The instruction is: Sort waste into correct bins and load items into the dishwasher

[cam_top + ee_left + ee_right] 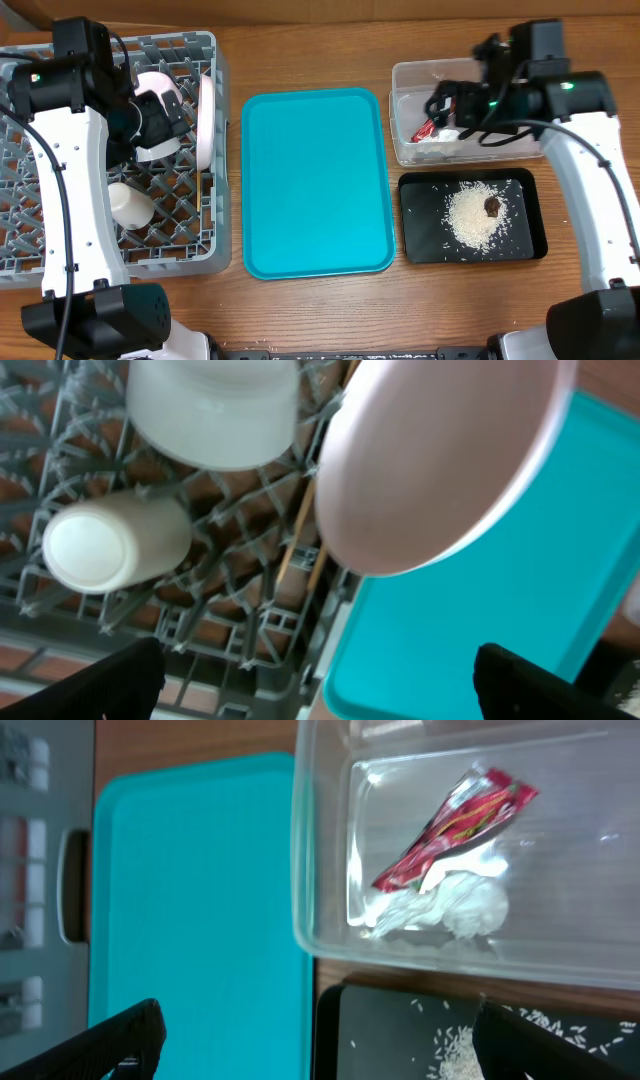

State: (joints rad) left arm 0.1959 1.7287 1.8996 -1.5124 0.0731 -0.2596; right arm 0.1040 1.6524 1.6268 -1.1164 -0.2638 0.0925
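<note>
Sorting looks done: red shiny wrapper (455, 825) in clear plastic tub (320, 840), white rice (472, 215) on black tray (425, 245), pale round plate (430, 460) in grey lattice rack (170, 255), left gripper (320, 665) and right gripper (315, 1040) spread empty.

You are seeing a red wrapper (455, 820) and white tissue (460, 905) in the clear tub (305, 850). White rice (472, 218) is speckling the black tray (425, 245) beside the teal tray (315, 180).

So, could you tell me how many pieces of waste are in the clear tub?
2: the red wrapper lies diagonally in the clear tub, the crumpled white tissue against its lower end. None seems hidden.
</note>
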